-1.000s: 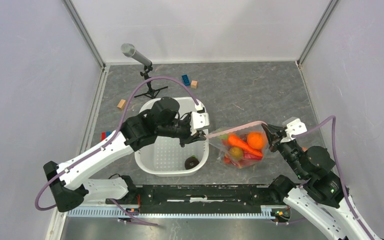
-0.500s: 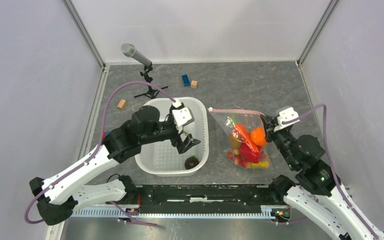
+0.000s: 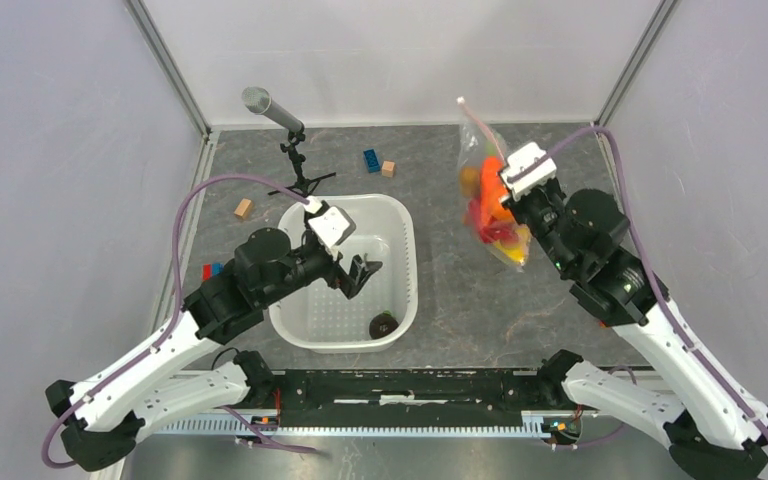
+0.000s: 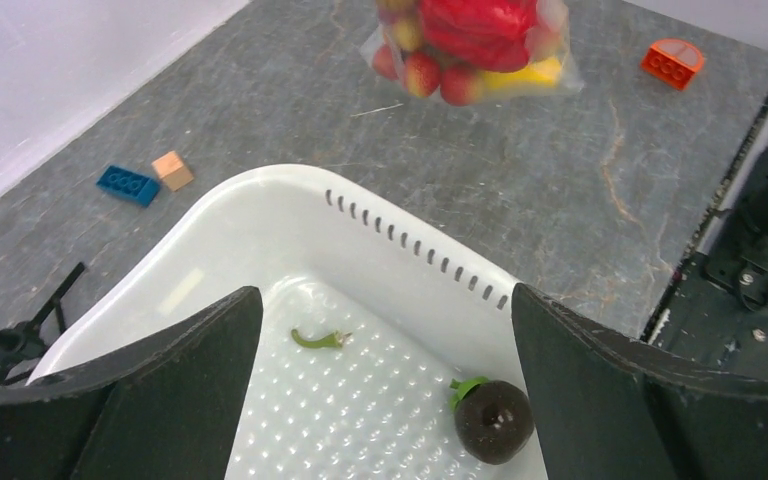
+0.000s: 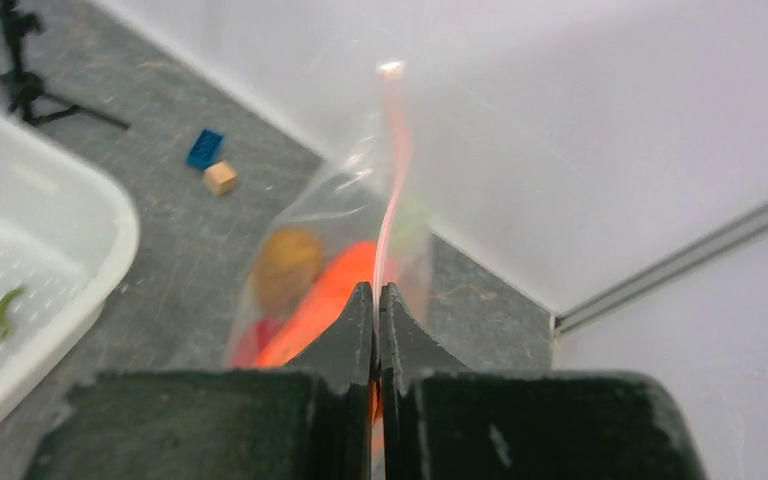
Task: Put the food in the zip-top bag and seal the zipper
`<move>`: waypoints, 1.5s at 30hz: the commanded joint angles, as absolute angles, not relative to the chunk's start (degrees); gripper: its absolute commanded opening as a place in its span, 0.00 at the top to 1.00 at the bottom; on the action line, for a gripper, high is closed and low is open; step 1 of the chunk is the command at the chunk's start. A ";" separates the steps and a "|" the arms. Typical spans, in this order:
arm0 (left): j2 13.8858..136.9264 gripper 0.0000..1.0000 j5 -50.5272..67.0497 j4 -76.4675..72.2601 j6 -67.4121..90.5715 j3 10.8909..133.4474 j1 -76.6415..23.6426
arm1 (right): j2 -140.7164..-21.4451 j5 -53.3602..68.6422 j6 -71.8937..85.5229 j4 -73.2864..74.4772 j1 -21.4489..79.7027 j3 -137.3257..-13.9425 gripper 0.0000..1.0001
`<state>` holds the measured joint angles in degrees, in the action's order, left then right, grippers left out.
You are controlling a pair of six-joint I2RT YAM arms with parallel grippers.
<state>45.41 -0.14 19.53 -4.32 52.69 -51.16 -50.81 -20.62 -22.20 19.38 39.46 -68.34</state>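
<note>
bag (image 3: 488,205): thin clear film, hangs below the right jaws, loaded with food (image 4: 465,45). I can see a carrot (image 5: 322,292), a red pepper (image 4: 475,18), small red pieces and something yellow. It fills much of the bag, with the carrot reaching up close to the jaws. The bag looks clear of the surface (image 3: 460,290), but I can't confirm that for the bottom corner.

right jaws: together, clamped on the zipper (image 5: 393,170), pinching the pink strip partway along. The strip runs on past the jaw tips to a pale free end. Can't tell if that end is the slider, or whether the mouth is sealed.

Handling, my read:
- The film is soft and slick with no stiffness.
- The load is probably light, but it is loose and will swing and shift.
- All the weight hangs off one pinch point.
- The strip is the only semi-stiff part, so it's the right place to hold.
- Sealing likely needs a second hold further along the strip, tension between the two, then a run along it.
- Risks: the strip creeps through the pinch, or food tips out if the mouth is open.

left jaws: wide apart, holding nothing, over the basin (image 4: 290,185), well apart from the bag. Below and between them, on the basin floor, are a dark round piece with a green stalk (image 4: 493,420) and a green scrap (image 4: 318,340). If the dark piece counts as food, loading isn't finished.

Beyond the basin from the left jaws, on the surface: a blue block (image 4: 128,185) with a wooden cube (image 4: 172,168) just beside it, and an orange block (image 4: 673,62) past the bag.
</note>
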 commanded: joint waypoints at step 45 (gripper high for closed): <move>50.81 0.00 -8.64 25.26 16.21 53.48 -44.47 | -47.94 -0.16 12.18 9.17 32.77 -35.47 0.25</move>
<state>52.77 -4.75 23.03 9.58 52.03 -44.73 -50.81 -2.94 12.34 11.09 35.88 -33.26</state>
